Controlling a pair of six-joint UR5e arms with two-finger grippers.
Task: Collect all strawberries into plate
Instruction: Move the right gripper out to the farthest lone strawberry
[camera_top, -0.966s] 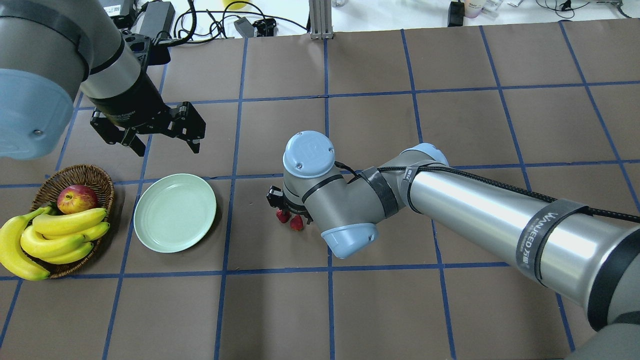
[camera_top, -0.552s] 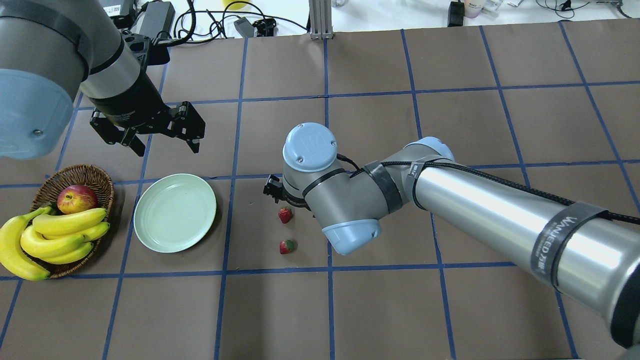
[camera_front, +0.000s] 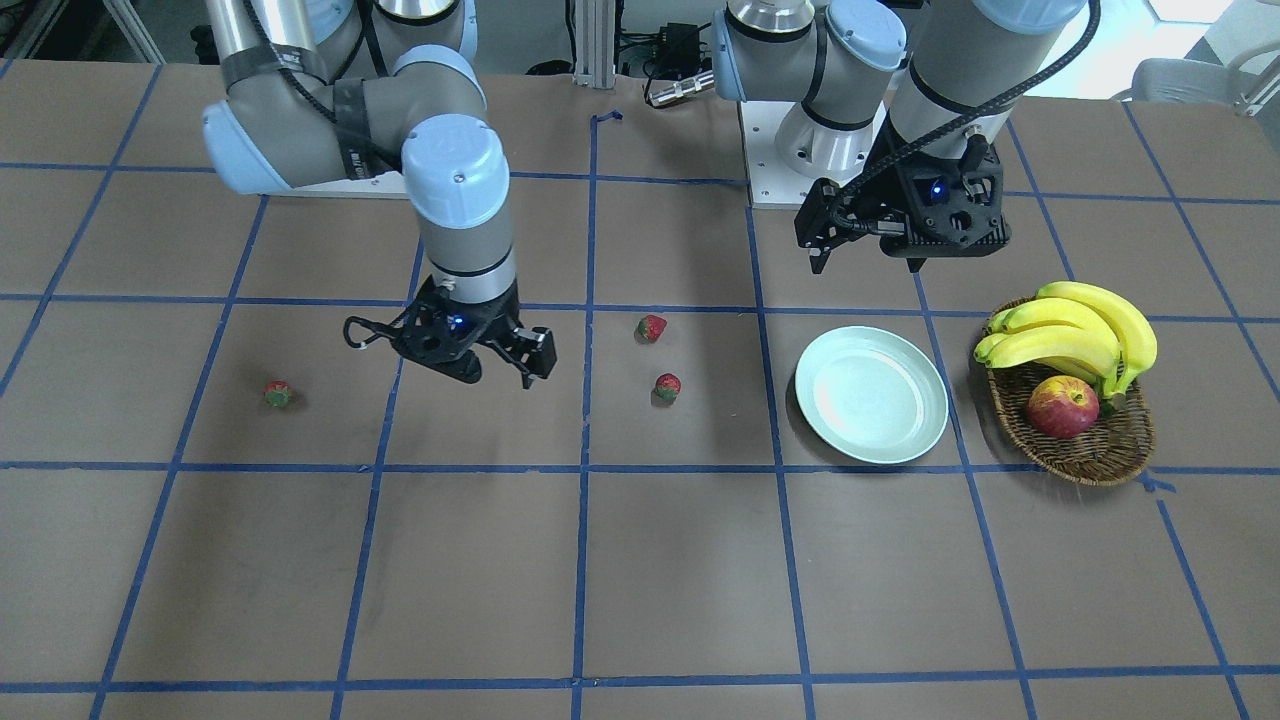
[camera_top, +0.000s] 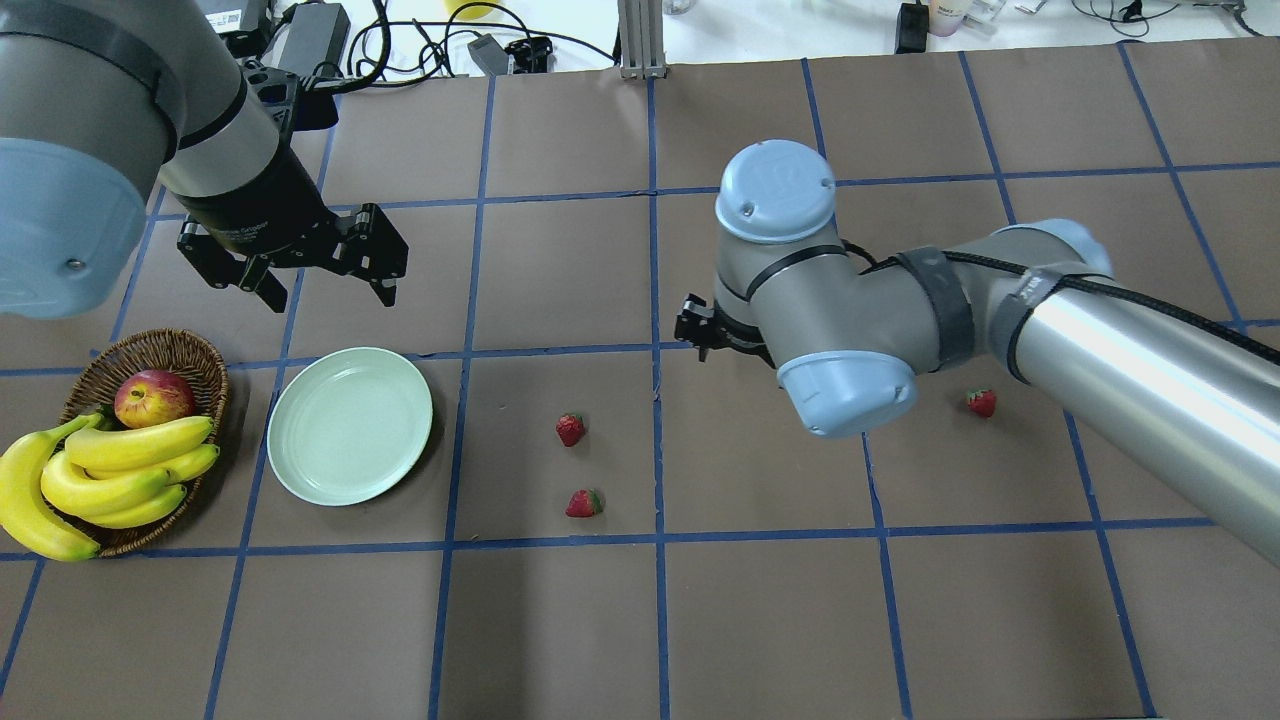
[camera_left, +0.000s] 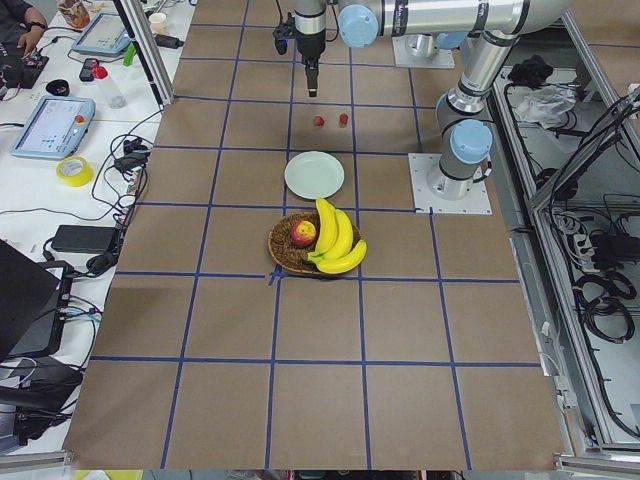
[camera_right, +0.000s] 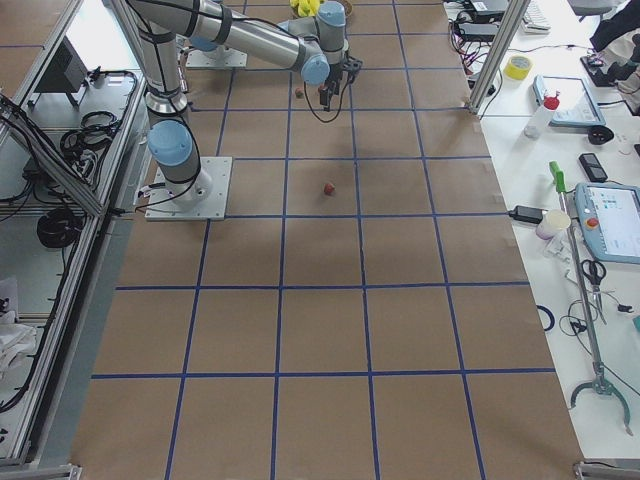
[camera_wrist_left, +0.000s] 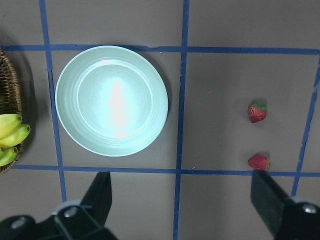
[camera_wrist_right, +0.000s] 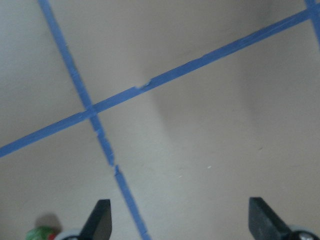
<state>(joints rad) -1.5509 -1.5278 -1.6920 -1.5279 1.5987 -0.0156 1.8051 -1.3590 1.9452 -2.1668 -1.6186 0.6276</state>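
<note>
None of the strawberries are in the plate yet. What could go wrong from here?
The strawberries are small and loose, so the open right gripper may nudge one away instead of gripping it. The third strawberry lies far from the plate, so a long carry risks a drop.

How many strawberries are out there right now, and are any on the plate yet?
3. One strawberry and a second strawberry lie on the table just right of the plate; a third strawberry lies far right, alone. None on the plate; none looks hidden.
</note>
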